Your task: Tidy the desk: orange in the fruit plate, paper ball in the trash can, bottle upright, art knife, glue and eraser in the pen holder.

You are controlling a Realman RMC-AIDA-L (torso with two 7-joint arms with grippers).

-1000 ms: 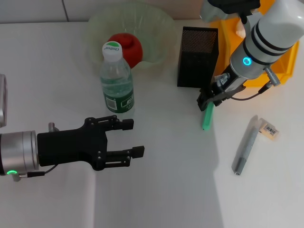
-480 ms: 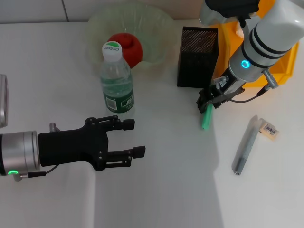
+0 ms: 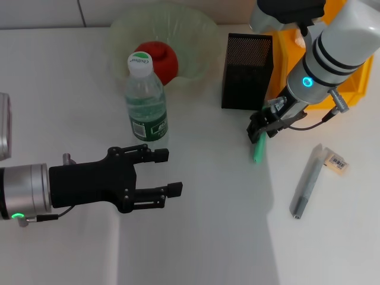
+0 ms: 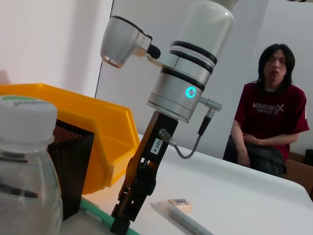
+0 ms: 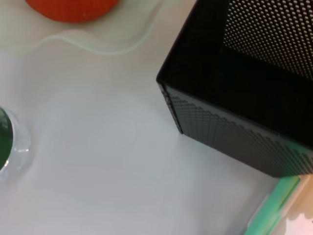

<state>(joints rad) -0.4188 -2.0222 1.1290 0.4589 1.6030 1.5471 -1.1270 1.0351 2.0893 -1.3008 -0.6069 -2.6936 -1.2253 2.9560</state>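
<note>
A green art knife lies on the white desk just in front of the black mesh pen holder. My right gripper is down on the knife's far end, fingers part open around it. To its right lie the grey glue stick and the eraser. The bottle stands upright in front of the fruit plate, which holds the orange. My left gripper hovers open and empty just in front of the bottle. The paper ball is in the trash can.
A yellow trash can stands behind my right arm, beside the pen holder. A silver object shows at the desk's left edge. A seated person is beyond the desk in the left wrist view.
My right gripper has lowered slightly and settled on the knife's end. The knife, the left arm and the other things have stayed where they were.
</note>
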